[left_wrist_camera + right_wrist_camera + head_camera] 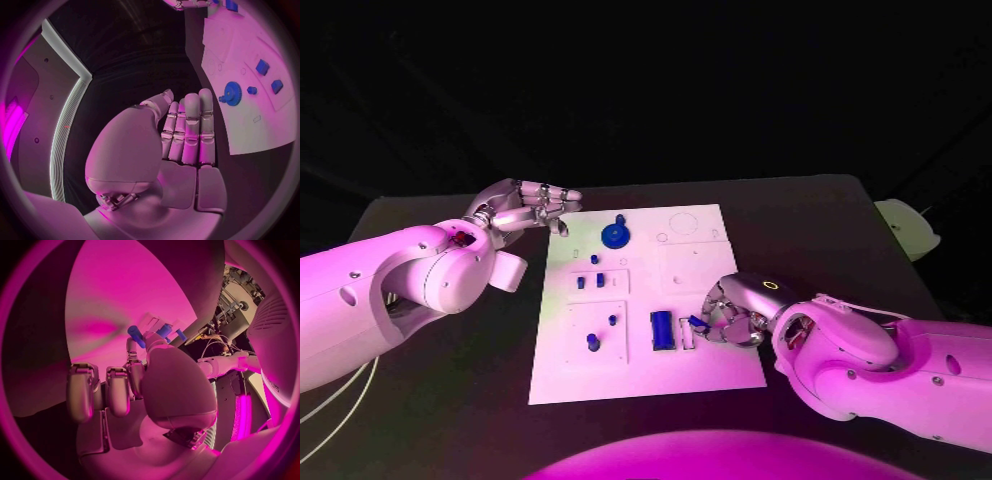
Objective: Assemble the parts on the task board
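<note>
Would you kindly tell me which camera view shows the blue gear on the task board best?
The left wrist view: the blue gear shows large, teeth visible, unobstructed on the task board. The head view shows it small, near the board's far edge. In the right wrist view I cannot make it out.

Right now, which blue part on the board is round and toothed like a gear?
The blue gear near the task board's far edge, closest to the left hand; the others are small blocks or pegs.
</note>
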Motion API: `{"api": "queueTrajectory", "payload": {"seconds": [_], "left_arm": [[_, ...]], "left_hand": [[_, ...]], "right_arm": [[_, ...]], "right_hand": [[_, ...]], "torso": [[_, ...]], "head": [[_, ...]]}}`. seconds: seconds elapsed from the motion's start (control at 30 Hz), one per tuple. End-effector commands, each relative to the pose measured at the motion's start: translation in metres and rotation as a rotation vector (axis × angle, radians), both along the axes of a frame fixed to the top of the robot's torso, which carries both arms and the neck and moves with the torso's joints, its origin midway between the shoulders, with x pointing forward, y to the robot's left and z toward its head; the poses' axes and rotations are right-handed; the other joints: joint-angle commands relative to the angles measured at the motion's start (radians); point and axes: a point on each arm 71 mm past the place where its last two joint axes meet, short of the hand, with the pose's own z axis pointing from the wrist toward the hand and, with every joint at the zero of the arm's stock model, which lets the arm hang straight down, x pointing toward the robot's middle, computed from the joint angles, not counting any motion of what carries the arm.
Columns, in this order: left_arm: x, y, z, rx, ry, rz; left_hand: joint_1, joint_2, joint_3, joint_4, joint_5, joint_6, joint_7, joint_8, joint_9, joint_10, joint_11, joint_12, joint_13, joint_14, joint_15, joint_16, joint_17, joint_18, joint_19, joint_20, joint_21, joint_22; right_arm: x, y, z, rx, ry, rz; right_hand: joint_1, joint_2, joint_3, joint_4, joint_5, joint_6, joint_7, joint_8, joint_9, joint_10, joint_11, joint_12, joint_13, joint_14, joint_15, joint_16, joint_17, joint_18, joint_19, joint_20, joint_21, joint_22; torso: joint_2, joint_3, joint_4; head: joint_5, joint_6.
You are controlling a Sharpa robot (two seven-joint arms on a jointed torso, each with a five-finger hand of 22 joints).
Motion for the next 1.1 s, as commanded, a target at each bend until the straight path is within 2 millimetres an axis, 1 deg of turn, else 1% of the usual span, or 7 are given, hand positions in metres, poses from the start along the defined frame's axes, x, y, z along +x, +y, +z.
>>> {"api": "queueTrajectory", "payload": {"seconds": [0.03,0.37,0.4,0.47,0.6,0.83,1.1], "left_arm": [[-0.001,-0.004,0.001,-0.006,-0.002,-0.023],[-0.001,-0.005,0.001,-0.008,-0.002,-0.027],[-0.001,-0.005,0.001,-0.008,-0.002,-0.027],[-0.001,-0.005,0.001,-0.008,-0.001,-0.027],[-0.001,-0.005,0.001,-0.008,-0.001,-0.028],[-0.001,-0.005,0.001,-0.007,0.001,-0.029],[-0.001,-0.005,0.001,-0.007,0.002,-0.029]], "left_hand": [[-0.001,0.010,-0.001,0.007,0.000,-0.006,0.001,0.007,0.001,-0.004,0.000,0.002,0.001,-0.008,0.000,0.006,-0.001,0.012,-0.002,0.002,-0.006,-0.001],[-0.001,0.010,-0.001,0.007,0.000,-0.006,0.001,0.007,0.001,-0.004,0.000,0.002,0.001,-0.008,0.000,0.006,-0.001,0.012,-0.002,0.002,-0.006,-0.001],[-0.001,0.010,-0.001,0.007,0.000,-0.006,0.001,0.007,0.001,-0.004,0.000,0.002,0.001,-0.008,0.000,0.006,-0.001,0.012,-0.002,0.002,-0.006,-0.001],[-0.001,0.010,-0.001,0.007,0.000,-0.006,0.001,0.007,0.001,-0.004,0.000,0.002,0.001,-0.008,0.000,0.006,-0.001,0.012,-0.002,0.002,-0.006,-0.001],[-0.001,0.009,-0.001,0.007,0.000,-0.006,0.000,0.007,0.001,-0.005,0.000,0.003,0.001,-0.008,0.000,0.007,-0.001,0.012,-0.003,0.002,-0.007,-0.001],[-0.001,0.009,-0.001,0.007,0.000,-0.006,0.000,0.007,0.001,-0.005,0.000,0.003,0.001,-0.008,0.000,0.007,-0.001,0.012,-0.003,0.002,-0.007,-0.001],[-0.001,0.009,-0.001,0.007,0.000,-0.006,0.000,0.007,0.001,-0.005,0.000,0.003,0.001,-0.008,0.000,0.007,-0.001,0.012,-0.003,0.002,-0.007,-0.001]], "right_arm": [[0.000,0.002,-0.004,-0.004,0.039,0.000],[0.001,0.013,-0.007,-0.008,0.065,0.030],[0.001,0.014,-0.008,-0.011,0.068,0.032],[0.002,0.014,-0.009,-0.015,0.072,0.035],[0.002,0.015,-0.009,-0.018,0.075,0.038],[0.002,0.016,-0.010,-0.024,0.072,0.044],[0.003,0.016,-0.010,-0.030,0.066,0.045]], "right_hand": [[-0.021,0.002,0.007,0.000,-0.004,0.009,0.000,0.001,0.001,0.003,0.003,-0.007,0.050,0.083,0.000,0.000,0.150,-0.008,0.045,-0.001,-0.007,0.224],[-0.057,-0.002,0.015,0.000,-0.007,0.013,0.001,0.002,0.002,0.003,0.004,-0.009,0.049,0.082,0.001,-0.002,0.146,-0.006,0.043,-0.001,-0.014,0.222],[-0.069,-0.002,0.015,0.000,0.003,0.014,0.001,0.002,0.003,0.004,0.004,-0.008,0.049,0.082,0.001,-0.002,0.147,-0.006,0.043,0.000,-0.014,0.222],[-0.091,-0.005,0.010,-0.002,0.041,0.016,0.000,0.003,0.004,0.005,0.004,-0.007,0.050,0.082,0.001,-0.002,0.147,-0.006,0.043,0.000,-0.014,0.222],[-0.108,-0.005,0.005,-0.001,0.055,0.018,0.000,0.004,0.006,0.006,0.004,-0.005,0.052,0.082,0.001,-0.002,0.147,-0.006,0.043,0.000,-0.014,0.222],[-0.131,-0.002,-0.004,0.000,0.054,0.023,-0.001,0.007,0.008,0.006,0.003,-0.005,0.052,0.082,0.000,-0.003,0.146,-0.006,0.043,-0.001,-0.015,0.222],[-0.147,0.003,-0.010,0.000,0.051,0.028,-0.003,0.012,0.011,0.007,0.001,-0.004,0.053,0.081,-0.001,-0.004,0.144,-0.005,0.041,-0.001,-0.018,0.221]], "torso": [[-0.001,-0.0004,-0.0009],[-0.001,0.0005,-0.0007],[-0.001,0.0005,-0.0007],[0.000,0.0002,-0.0011],[-0.001,0.0001,-0.0017],[-0.002,0.0001,-0.0003],[-0.001,-0.0002,-0.0016]], "head": [[0.000,-0.001],[-0.002,-0.003],[-0.002,-0.003],[-0.002,-0.004],[0.000,-0.006],[-0.001,-0.006],[-0.002,-0.004]]}}
